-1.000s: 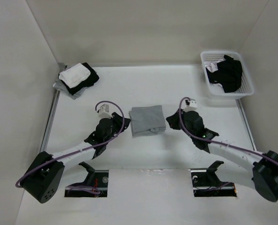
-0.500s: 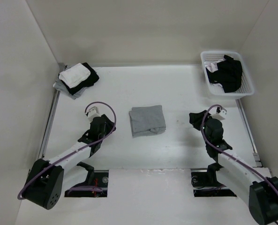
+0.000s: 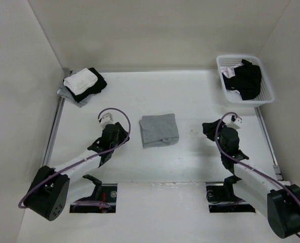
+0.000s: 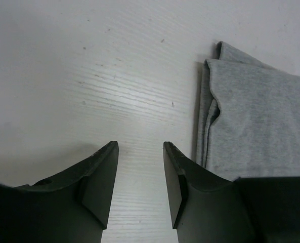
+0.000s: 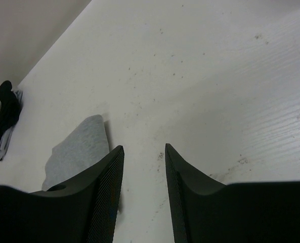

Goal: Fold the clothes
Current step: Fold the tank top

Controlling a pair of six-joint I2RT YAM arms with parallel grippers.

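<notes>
Both sides of the folded grey tank top (image 3: 159, 130) are flanked overhead, my left gripper (image 3: 120, 132) and right gripper (image 3: 209, 129) clear of it. On the left wrist view the jaws stand parted and empty, the top just to their right; the right wrist view shows the same empty spread, the top off to the left

Tank top (image 3: 159, 130) is logged as plain light heather-grey. Tabletop (image 3: 190, 98) is noted white, dark-specked. Basket (image 3: 266, 90) is recorded white, latticed; garments (image 3: 247, 80) inside mostly black. Arm cable (image 3: 117, 109) is logged purple; left end effector (image 4: 139, 146) and right end effector (image 5: 144, 147) black.
</notes>
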